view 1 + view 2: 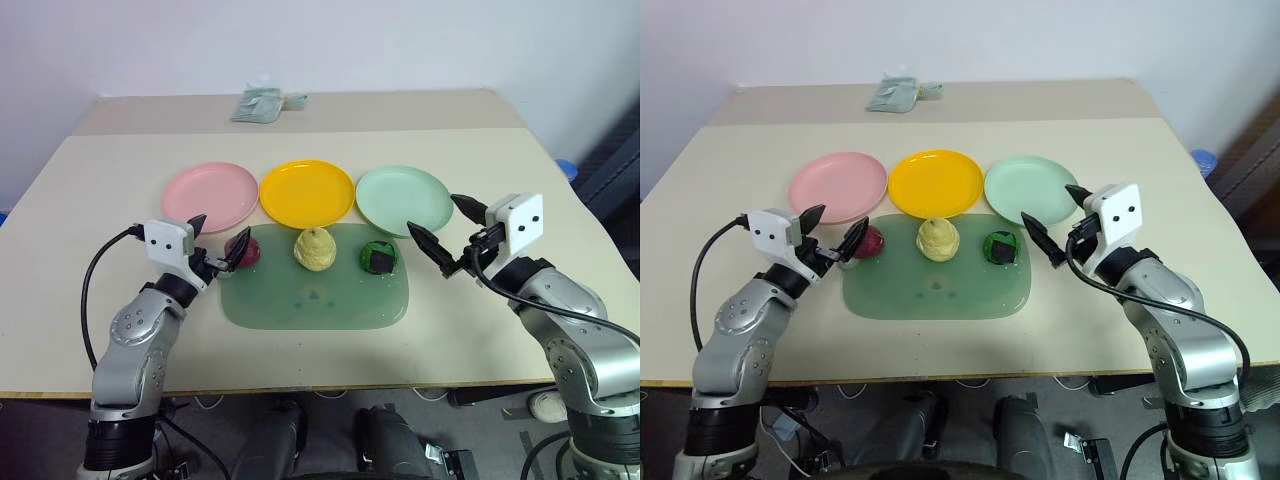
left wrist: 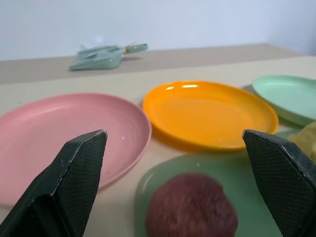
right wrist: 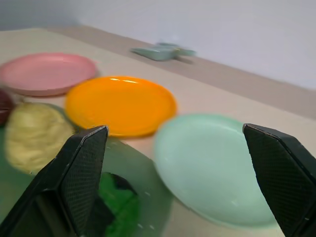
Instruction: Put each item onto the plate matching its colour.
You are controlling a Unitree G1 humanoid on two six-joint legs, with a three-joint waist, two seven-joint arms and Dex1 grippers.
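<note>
Three items lie in a row along the far edge of a translucent green mat (image 1: 316,292): a dark red ball (image 1: 246,250), a pale yellow pear shape (image 1: 314,249) and a green-and-black ball (image 1: 379,256). Beyond them stand a pink plate (image 1: 210,195), an orange-yellow plate (image 1: 306,192) and a mint green plate (image 1: 403,199). My left gripper (image 1: 218,243) hangs open just left of the red ball, which shows between its fingers in the left wrist view (image 2: 191,206). My right gripper (image 1: 444,230) is open, just right of the green-and-black ball, and holds nothing.
A pale green packet (image 1: 262,104) lies at the far edge of the beige table (image 1: 90,210). A blue object (image 1: 566,168) sits beyond the table's right side. Bare tabletop lies to either side of the mat and in front of it.
</note>
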